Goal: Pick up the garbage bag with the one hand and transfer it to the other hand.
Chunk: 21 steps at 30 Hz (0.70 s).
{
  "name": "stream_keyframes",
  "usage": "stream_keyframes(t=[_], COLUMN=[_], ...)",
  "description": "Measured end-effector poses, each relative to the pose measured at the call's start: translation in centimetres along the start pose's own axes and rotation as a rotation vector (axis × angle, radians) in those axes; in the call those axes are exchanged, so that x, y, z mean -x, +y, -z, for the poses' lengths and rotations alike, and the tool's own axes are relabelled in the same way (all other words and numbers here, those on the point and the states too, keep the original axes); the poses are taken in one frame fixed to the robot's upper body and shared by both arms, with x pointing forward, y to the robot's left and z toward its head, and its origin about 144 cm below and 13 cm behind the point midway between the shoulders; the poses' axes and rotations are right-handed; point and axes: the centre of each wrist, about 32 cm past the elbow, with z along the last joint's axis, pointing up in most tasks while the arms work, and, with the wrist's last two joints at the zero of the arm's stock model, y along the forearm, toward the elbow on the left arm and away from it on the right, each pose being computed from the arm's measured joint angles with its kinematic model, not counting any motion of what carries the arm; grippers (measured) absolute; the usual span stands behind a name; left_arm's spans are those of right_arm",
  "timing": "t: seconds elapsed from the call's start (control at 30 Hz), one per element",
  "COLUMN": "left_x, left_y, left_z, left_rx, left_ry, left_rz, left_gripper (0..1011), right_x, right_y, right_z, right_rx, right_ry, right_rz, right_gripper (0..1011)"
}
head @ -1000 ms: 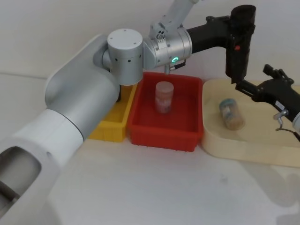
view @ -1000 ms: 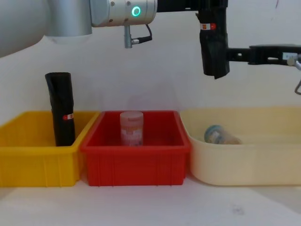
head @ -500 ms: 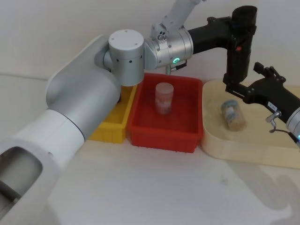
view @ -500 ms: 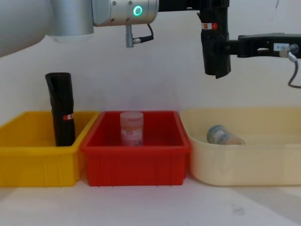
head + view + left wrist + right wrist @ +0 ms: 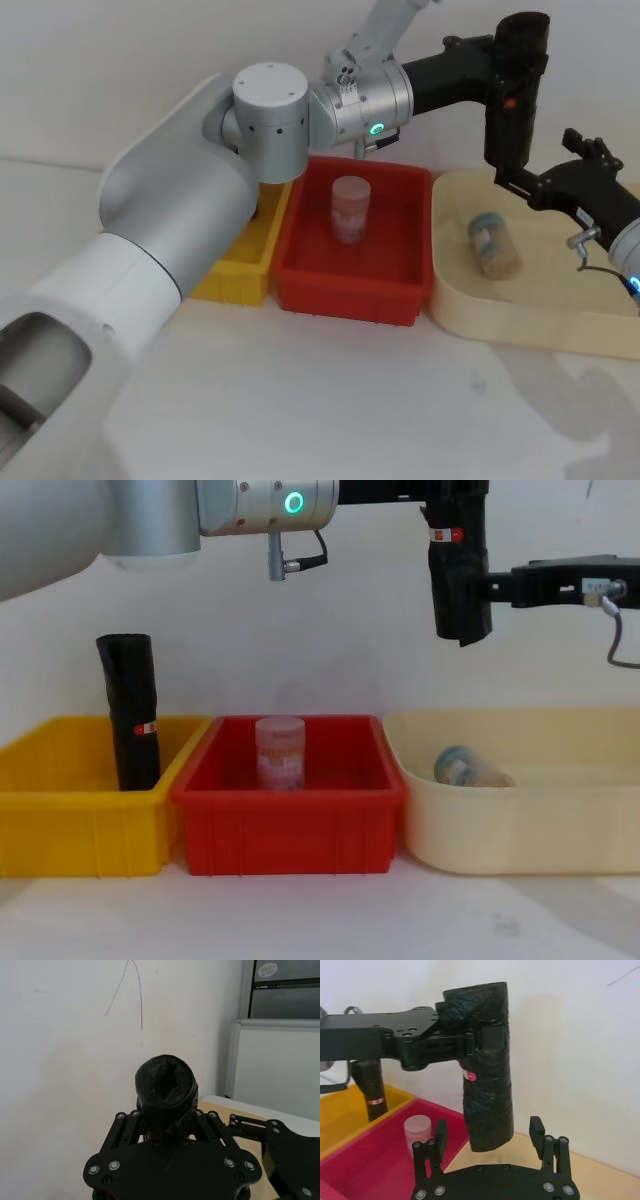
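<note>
The garbage bag (image 5: 508,135) is held upright in the air toward the far edge of the surface (image 5: 300,400), above the place where the red bin (image 5: 400,290) meets the cream tray (image 5: 530,320). It is clamped on its upper part by the fingers of the left gripper (image 5: 500,70), on the green-lit arm. The right gripper (image 5: 488,1130) is presented level from the right-hand edge, its fingers (image 5: 536,1132) spread apart, with the roll's lower half lined up between them. The roll is not touched by them.

A drop is judged the main risk. If the left fingers are released before the right fingers are firmly closed, the roll would fall into the tray or bin below, perhaps onto the jar (image 5: 493,243) lying in the tray. If the grip is taken too near the lower end, the roll could be squeezed out; if it is taken too high, the two sets of fingers could be knocked together.

The roll is a black cylinder of tightly wound plastic film, glossy and creased, with a crumpled hollow end (image 5: 165,1082) and a small red mark on its side. Such film is judged slippery and slightly compressible. The fingers are slim, hard black links. The bin is rigid moulded plastic with ribbed walls, and the tray is smooth with rounded corners.
</note>
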Motion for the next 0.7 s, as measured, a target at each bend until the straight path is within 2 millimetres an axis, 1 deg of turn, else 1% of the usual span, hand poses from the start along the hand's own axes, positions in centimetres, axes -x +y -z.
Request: stream_keyframes(t=[0.7], left_x=[0.0], left_y=[0.0], left_z=[0.0], left_rx=[0.000], left_ry=[0.000], left_rz=[0.000], left_gripper=[387], right_x=[-0.4], right_y=[2.6], right_z=[-0.4], right_rx=[0.008], right_ry=[-0.003], right_rz=[0.030], right_gripper=[1000])
